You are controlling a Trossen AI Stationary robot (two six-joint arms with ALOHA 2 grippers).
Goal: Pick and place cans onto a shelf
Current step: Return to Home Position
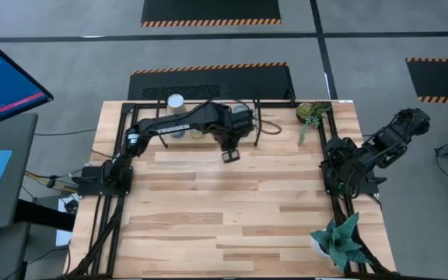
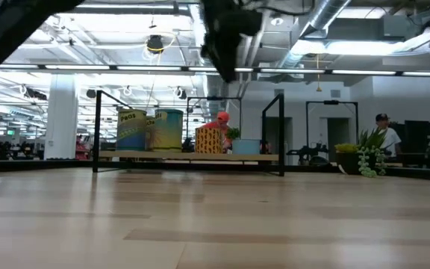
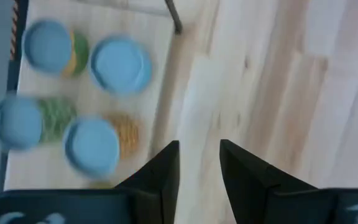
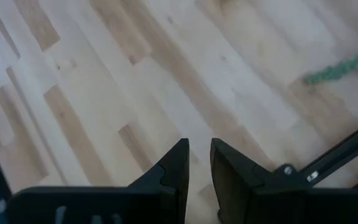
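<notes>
Several cans with pale blue round tops (image 3: 120, 63) (image 3: 92, 144) stand upright on the shelf's light board (image 3: 151, 106), also seen across the table in the low view (image 2: 168, 128). One can top (image 1: 176, 101) shows beside my left arm at the table's far edge. My left gripper (image 3: 199, 155) hangs open above the bare table just in front of the shelf (image 2: 192, 156), pointing steeply down, nothing between its fingers (image 1: 230, 155). My right gripper (image 4: 199, 155) is open over bare table wood; its arm (image 1: 364, 152) is folded back at the table's right edge.
One potted green plant (image 1: 313, 113) stands at the far right of the table and another (image 1: 339, 241) at the near right corner. Black arm-mount frames (image 1: 111, 218) run along both sides. The wide wooden middle (image 1: 232, 210) lies bare. A person (image 2: 383, 133) stands in the room behind.
</notes>
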